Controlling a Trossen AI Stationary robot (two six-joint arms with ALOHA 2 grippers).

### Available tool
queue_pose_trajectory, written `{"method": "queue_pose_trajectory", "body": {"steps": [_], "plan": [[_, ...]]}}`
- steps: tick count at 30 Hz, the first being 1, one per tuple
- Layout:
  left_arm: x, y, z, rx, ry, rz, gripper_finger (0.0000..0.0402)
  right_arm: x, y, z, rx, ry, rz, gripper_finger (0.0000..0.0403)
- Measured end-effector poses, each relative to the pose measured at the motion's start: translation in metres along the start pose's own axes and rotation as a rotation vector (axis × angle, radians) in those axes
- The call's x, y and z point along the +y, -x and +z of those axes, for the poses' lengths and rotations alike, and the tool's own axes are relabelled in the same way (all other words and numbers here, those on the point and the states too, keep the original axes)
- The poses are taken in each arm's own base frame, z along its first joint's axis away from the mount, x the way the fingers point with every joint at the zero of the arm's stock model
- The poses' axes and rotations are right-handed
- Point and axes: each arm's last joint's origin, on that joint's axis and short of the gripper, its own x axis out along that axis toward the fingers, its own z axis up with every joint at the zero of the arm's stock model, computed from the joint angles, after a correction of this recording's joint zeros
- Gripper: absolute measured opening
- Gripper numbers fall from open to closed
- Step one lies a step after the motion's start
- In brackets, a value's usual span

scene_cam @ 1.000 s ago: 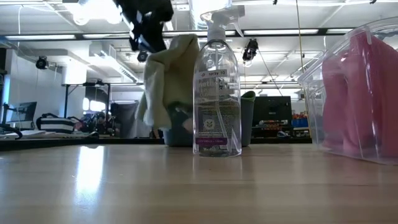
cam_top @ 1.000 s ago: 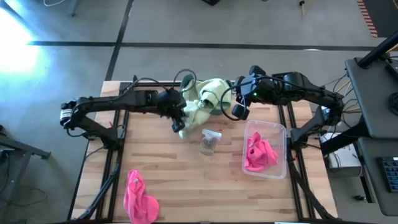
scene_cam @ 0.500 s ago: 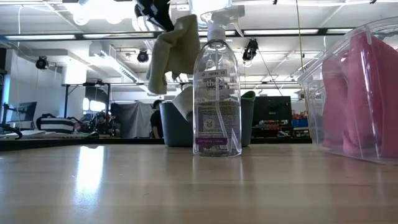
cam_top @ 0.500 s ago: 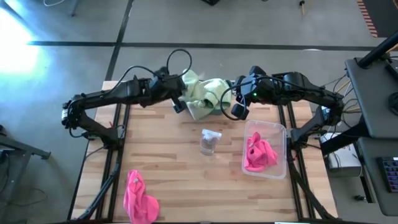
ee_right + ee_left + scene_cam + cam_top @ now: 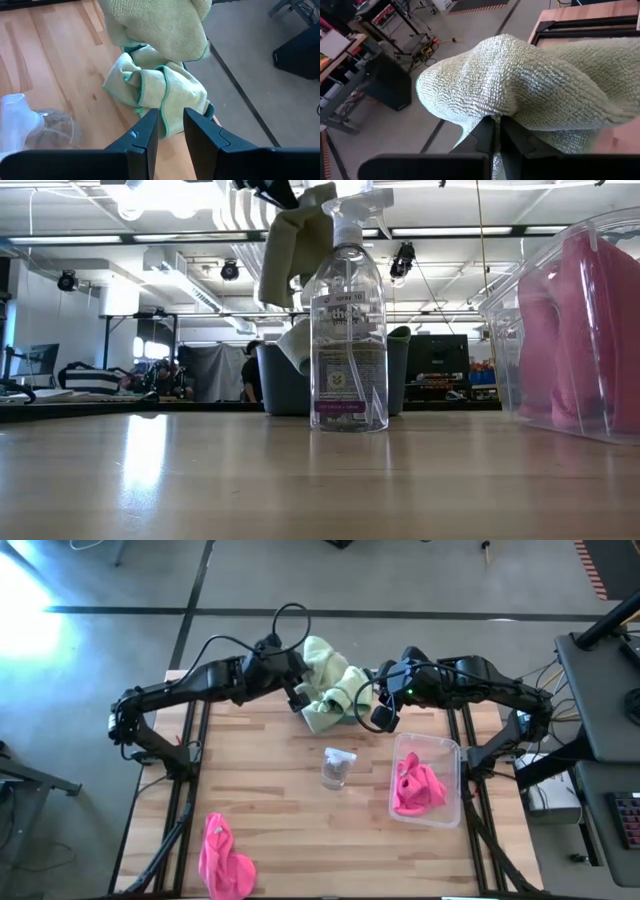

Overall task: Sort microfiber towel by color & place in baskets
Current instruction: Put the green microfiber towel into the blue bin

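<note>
Green towel held up over the blue tub.

Seen from above: a pink towel [image 5: 224, 858] lying loose on the wooden table [image 5: 270, 800], lower left of the frame, and a spray bottle [image 5: 336, 766] mid-table. From table height: the bottle, tall in the middle, with the held green towel [image 5: 292, 240] hanging at upper centre above the dark blue basket [image 5: 282, 380] behind it. In that basket: other green towels [image 5: 160, 92], one spilling over the rim. In the clear basket [image 5: 451, 802], right of centre: pink towels [image 5: 415, 785]. Left gripper [image 5: 495, 134] reaching in from the left, pinched tight on the held green towel, top centre in the high view. Right gripper [image 5: 171, 125] parked just right of the blue basket, fingers a little apart, holding nothing.
</note>
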Motion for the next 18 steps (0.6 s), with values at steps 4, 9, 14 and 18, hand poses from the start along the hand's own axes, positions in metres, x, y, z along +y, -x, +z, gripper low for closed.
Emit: {"method": "queue_pose_trajectory", "body": {"steps": [4, 9, 14, 18], "plan": [[-0.0003, -0.0004, 0.0001, 0.001, -0.033, -0.004, 0.0022, 0.0003, -0.0008, -0.0003, 0.003, 0.002, -0.001, 0.0079], [-0.0025, -0.0003, 0.0008, -0.018, -0.042, -0.08, 0.0058, 0.0004, -0.001, -0.0004, 0.004, 0.003, -0.001, 0.0073], [0.0003, -0.0015, 0.0, -0.013, -0.046, -0.072, 0.0088, 0.0005, -0.0013, -0.0006, 0.005, 0.004, -0.001, 0.0078], [0.0072, -0.0048, -0.0025, 0.01, -0.041, -0.034, 0.0103, 0.0008, -0.0018, -0.0009, 0.007, 0.005, -0.001, 0.0084]]}}
